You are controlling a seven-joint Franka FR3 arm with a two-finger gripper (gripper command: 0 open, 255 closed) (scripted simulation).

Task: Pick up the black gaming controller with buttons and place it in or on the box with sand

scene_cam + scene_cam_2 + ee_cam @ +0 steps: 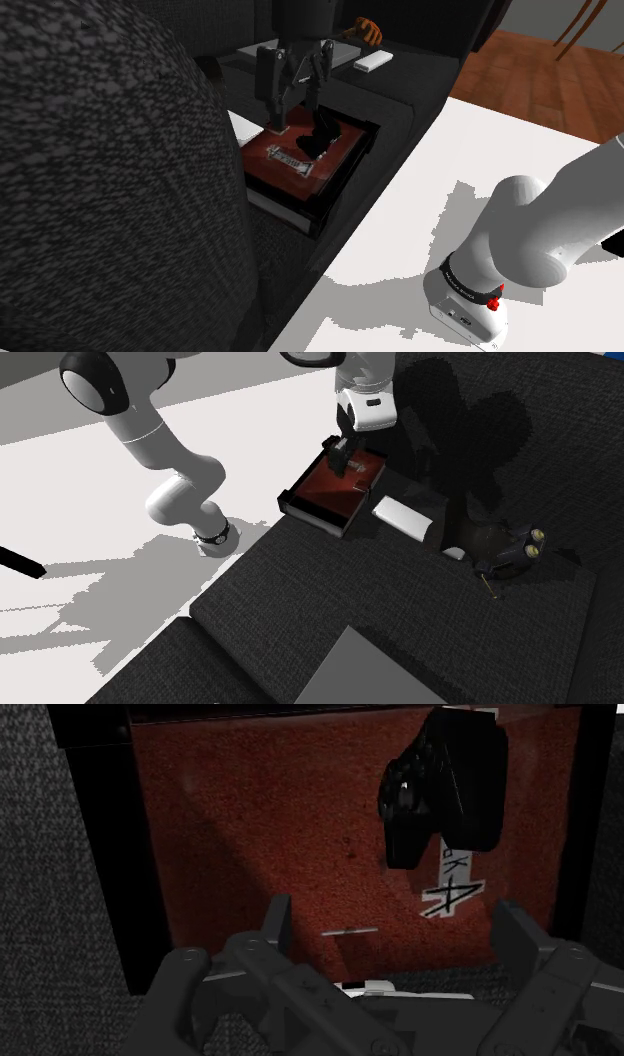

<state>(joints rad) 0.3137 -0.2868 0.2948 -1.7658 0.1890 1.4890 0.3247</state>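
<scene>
– Black controller: state its location.
– The black gaming controller (pixel 440 789) lies on the reddish sand inside the box (pixel 250 824), toward one corner and partly over a white label with dark lettering. The shoulder view shows it within the box walls. Whether it lies flat or is propped on one grip cannot be told.

– Gripper condition?
– The gripper (pixel 398 919) hangs above the box, beside the controller and apart from it. Its fingers (pixel 277 919) are spread wide with nothing between them, and neither touches the controller.

– Where does the box stand?
– It stands on dark textured upholstery (pixel 300 602), next to the white surface that carries the arm's stand.

– Task progress?
– As a judgement, both steps look complete. The controller is in the target container and the grasp is released.

– Remaining actions?
– Probably only a straight upward withdrawal of the arm. The open fingers should be kept away from the controller so that it is not pushed toward the box wall. Nothing visible calls for a second grasp.
</scene>
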